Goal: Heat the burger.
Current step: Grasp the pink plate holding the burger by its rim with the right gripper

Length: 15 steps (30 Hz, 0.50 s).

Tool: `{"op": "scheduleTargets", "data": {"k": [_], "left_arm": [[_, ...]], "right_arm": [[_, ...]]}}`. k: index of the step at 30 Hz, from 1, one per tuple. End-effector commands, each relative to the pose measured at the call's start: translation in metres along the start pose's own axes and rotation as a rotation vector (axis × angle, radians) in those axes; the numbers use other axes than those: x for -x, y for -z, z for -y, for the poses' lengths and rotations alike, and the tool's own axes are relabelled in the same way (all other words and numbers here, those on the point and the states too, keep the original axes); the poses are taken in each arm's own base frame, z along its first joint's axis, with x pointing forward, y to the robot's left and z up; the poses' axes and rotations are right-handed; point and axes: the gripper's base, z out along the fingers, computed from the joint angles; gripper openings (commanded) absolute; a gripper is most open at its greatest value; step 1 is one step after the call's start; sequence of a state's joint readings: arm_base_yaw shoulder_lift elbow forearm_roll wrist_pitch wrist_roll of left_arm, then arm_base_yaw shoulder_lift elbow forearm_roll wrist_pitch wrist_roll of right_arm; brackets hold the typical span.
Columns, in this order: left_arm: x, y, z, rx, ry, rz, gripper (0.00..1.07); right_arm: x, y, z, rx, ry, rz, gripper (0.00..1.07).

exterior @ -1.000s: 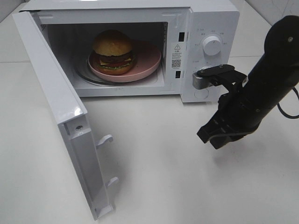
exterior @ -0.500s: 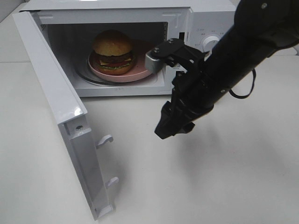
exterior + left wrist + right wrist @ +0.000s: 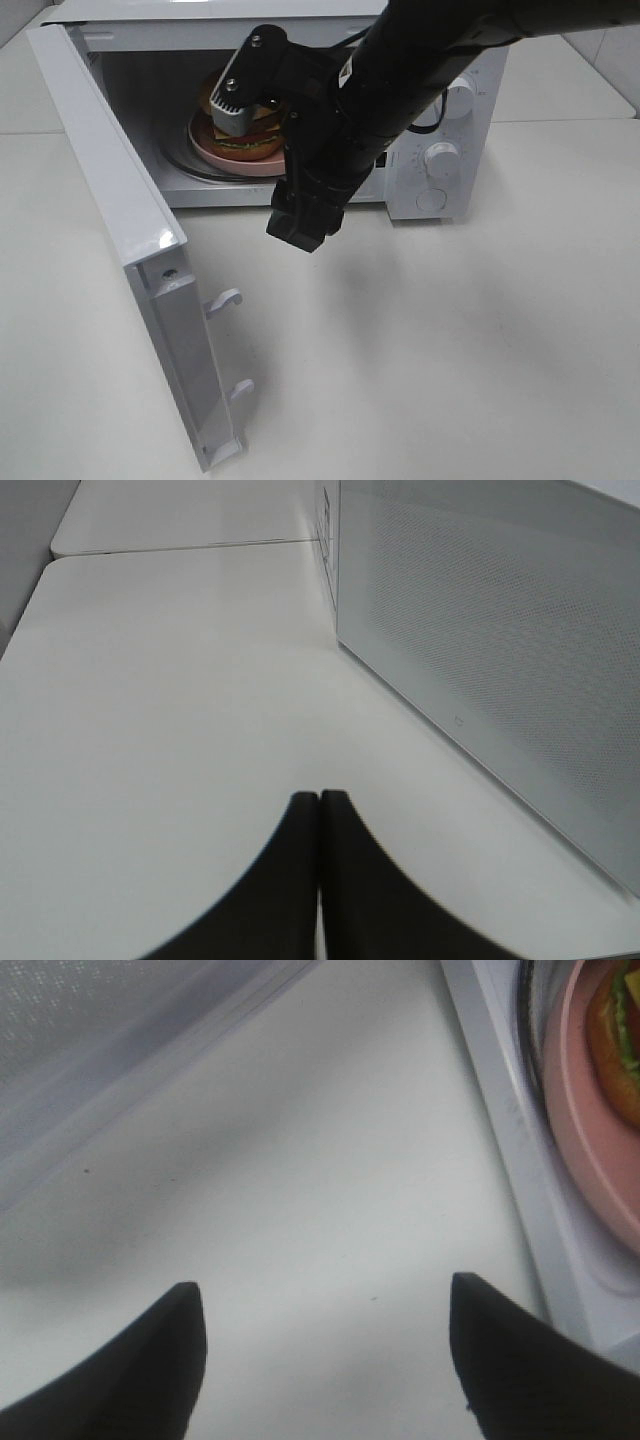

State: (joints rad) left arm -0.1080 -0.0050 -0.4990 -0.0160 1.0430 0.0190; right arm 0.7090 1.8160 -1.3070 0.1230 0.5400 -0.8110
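Standing on the desk (image 3: pixel 470 360): a white microwave (image 3: pixel 430 195), its door (image 3: pixel 110 200) swung open to the left.
Right pincer (image 3: pixel 322 1305): held wide and empty, hung over the desk just before the open cavity.
Left pincer (image 3: pixel 319 880): pressed shut, nothing held, high over the desk.
Pink plate (image 3: pixel 250 165): set inside the cavity.
Burger (image 3: pixel 250 142): placed on the plate, partly hidden by the right arm.
Step judged: right pincer reaching toward the plate and burger.
Next move: the right pincer is to reach into the cavity, down toward the plate and burger.
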Motion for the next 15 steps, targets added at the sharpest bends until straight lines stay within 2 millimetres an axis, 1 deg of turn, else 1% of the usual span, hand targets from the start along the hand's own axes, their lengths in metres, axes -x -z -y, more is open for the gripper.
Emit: {"op": "scheduleTargets", "data": {"k": [1,3,5,8,10,15], "left_arm": [[-0.001,0.002,0.000,-0.001,0.004,0.024,0.00],[-0.001,0.002,0.000,-0.001,0.004,0.024,0.00],[-0.001,0.002,0.000,-0.001,0.004,0.024,0.00],[-0.001,0.002,0.000,-0.001,0.004,0.024,0.00],[-0.001,0.002,0.000,-0.001,0.005,0.024,0.00],[-0.001,0.002,0.000,-0.001,0.005,0.024,0.00]], "right_arm": [[0.008,-0.006,0.001,-0.037,0.088,-0.007,0.69],[0.010,-0.009,0.001,-0.049,0.123,-0.016,0.69],[0.017,-0.018,0.003,-0.101,0.235,-0.036,0.69],[0.019,-0.020,0.004,-0.117,0.258,-0.040,0.69],[0.027,-0.026,0.008,-0.182,0.315,-0.026,0.68],[0.030,-0.033,0.012,-0.239,0.345,-0.012,0.68]]}}
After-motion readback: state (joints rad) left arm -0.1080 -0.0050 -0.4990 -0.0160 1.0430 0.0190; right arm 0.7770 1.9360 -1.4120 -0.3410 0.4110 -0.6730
